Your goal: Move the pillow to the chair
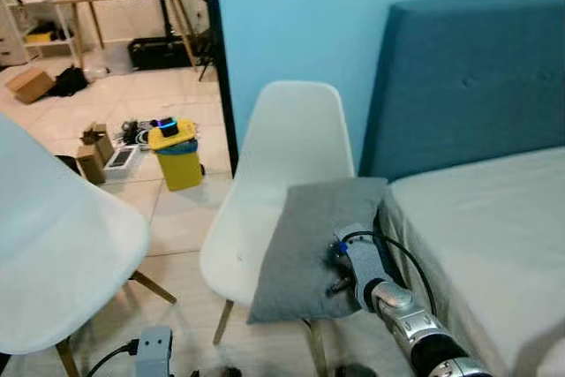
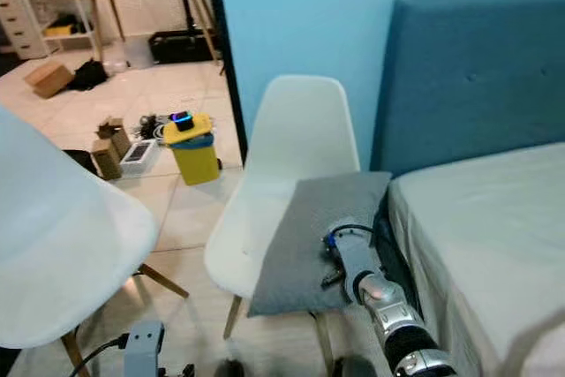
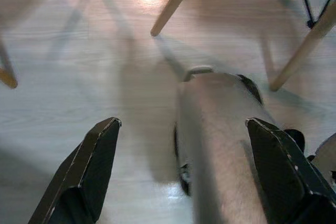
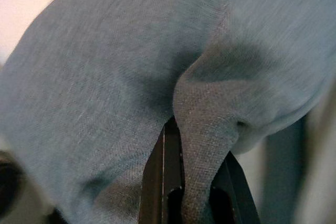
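Low in the centre of the head view, the grey pillow (image 1: 313, 245) lies across the seat of the white chair (image 1: 291, 143), its near end overhanging the seat's front edge beside the bed (image 1: 494, 236). The right gripper (image 4: 198, 179) pinches a fold of the fabric between its fingers, close to the pillow's edge. The pillow looks soft, light and limp, so it will likely sag and drag from an edge grip. The left gripper (image 3: 181, 171) hangs spread wide above the floor (image 3: 79, 77).
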You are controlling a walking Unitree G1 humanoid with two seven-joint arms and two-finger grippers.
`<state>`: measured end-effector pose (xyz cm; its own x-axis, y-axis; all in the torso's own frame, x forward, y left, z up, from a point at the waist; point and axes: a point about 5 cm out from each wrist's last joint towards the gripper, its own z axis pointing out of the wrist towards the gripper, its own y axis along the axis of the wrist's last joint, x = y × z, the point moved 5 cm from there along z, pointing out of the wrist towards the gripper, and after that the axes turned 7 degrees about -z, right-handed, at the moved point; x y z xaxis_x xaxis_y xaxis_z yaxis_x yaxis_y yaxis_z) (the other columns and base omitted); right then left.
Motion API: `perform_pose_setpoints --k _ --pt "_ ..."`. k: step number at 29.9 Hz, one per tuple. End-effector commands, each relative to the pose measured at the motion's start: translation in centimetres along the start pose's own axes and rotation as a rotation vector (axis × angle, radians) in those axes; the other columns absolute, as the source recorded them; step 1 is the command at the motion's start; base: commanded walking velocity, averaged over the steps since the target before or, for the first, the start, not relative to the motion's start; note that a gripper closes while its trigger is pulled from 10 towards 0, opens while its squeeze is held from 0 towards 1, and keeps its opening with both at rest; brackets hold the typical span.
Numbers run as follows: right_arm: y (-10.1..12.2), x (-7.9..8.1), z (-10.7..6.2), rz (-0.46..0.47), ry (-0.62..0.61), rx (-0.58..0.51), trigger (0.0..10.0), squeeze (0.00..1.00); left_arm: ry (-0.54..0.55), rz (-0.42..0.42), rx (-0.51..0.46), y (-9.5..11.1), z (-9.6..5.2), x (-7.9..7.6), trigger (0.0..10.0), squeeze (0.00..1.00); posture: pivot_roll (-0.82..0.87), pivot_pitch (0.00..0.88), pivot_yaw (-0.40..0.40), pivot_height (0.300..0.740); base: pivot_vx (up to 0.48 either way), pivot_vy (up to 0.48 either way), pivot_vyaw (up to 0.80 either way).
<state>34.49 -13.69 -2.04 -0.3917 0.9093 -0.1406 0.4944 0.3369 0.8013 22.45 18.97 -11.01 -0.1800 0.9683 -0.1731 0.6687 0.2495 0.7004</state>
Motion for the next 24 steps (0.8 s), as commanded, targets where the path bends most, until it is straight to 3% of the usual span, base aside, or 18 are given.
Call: perform_pose_setpoints --k 1,3,7,8,9,11,12,14,18,19,20,21,22,23,24 --pt "-0.3 2.9 0.5 0.081 0.089 0.027 10.0 0.0 0.007 0.008 -0.027 0.7 -0.1 0.7 10.0 0.0 0.07 0.079 0.042 0.569 0.0 0.0 0.0" --pt "-0.3 2.9 0.5 0.081 0.089 0.027 10.0 0.0 0.007 0.008 -0.027 0.7 -0.1 0.7 10.0 0.0 0.07 0.079 0.042 0.569 0.0 0.0 0.0" --pt "2.4 6.9 1.4 0.422 0.206 -0.017 10.0 0.0 0.002 0.016 -0.044 1.2 -0.1 1.0 10.0 0.0 0.1 0.09 0.052 0.564 0.0 0.0 0.0" --pt "2.4 6.9 1.4 0.422 0.206 -0.017 10.0 0.0 0.002 0.016 -0.044 1.2 -0.1 1.0 10.0 0.0 0.1 0.09 0.052 0.564 0.0 0.0 0.0" --pt "3.4 7.8 1.6 0.509 0.234 -0.03 10.0 0.0 0.0 0.019 -0.047 1.3 -0.1 1.0 10.0 0.0 0.11 0.092 0.055 0.564 0.0 0.0 0.0" --pt "6.0 10.0 1.7 0.595 0.319 -0.063 10.0 0.0 -0.008 0.031 -0.053 1.3 -0.1 1.0 10.0 0.0 0.12 0.095 0.056 0.564 0.0 0.0 0.0" --pt "6.0 10.0 1.7 0.595 0.319 -0.063 10.0 0.0 -0.008 0.031 -0.053 1.3 -0.1 1.0 10.0 0.0 0.12 0.095 0.056 0.564 0.0 0.0 0.0" --pt "8.7 11.9 1.6 0.599 0.403 -0.119 10.0 0.0 -0.013 0.037 -0.057 1.4 -0.1 0.8 10.0 0.0 0.12 0.096 0.055 0.564 0.0 0.0 0.0" --pt "10.0 12.6 1.4 0.582 0.443 -0.152 10.0 0.0 -0.015 0.038 -0.059 1.4 -0.1 0.8 10.0 0.0 0.12 0.096 0.055 0.564 0.0 0.0 0.0" --pt "11.9 13.9 1.0 0.498 0.509 -0.204 10.0 0.0 -0.018 0.039 -0.061 1.4 -0.1 0.7 10.0 0.0 0.12 0.102 0.051 0.564 0.0 0.0 0.0" --pt "11.9 13.9 1.0 0.498 0.509 -0.204 10.0 0.0 -0.018 0.039 -0.061 1.4 -0.1 0.7 10.0 0.0 0.12 0.102 0.051 0.564 0.0 0.0 0.0" --pt "13.4 15.3 0.5 0.411 0.576 -0.246 10.0 0.0 -0.021 0.042 -0.062 1.4 -0.1 0.6 10.0 0.0 0.12 0.104 0.045 0.564 0.0 0.0 0.0" --pt "14.6 16.4 0.0 0.366 0.633 -0.284 10.0 0.56 -0.023 0.043 -0.063 1.4 -0.1 0.6 10.0 0.0 0.12 0.105 0.038 0.564 0.0 0.0 0.0" --pt "15.5 16.9 -0.3 0.346 0.66 -0.317 10.0 1.0 -0.024 0.043 -0.063 1.3 -0.1 0.5 10.0 0.0 0.12 0.105 0.038 0.564 0.0 0.0 0.0" --pt "15.8 17.1 -0.4 0.335 0.666 -0.328 10.0 1.0 -0.025 0.043 -0.063 1.3 -0.1 0.4 10.0 0.0 0.12 0.103 0.034 0.564 0.0 0.0 0.0"
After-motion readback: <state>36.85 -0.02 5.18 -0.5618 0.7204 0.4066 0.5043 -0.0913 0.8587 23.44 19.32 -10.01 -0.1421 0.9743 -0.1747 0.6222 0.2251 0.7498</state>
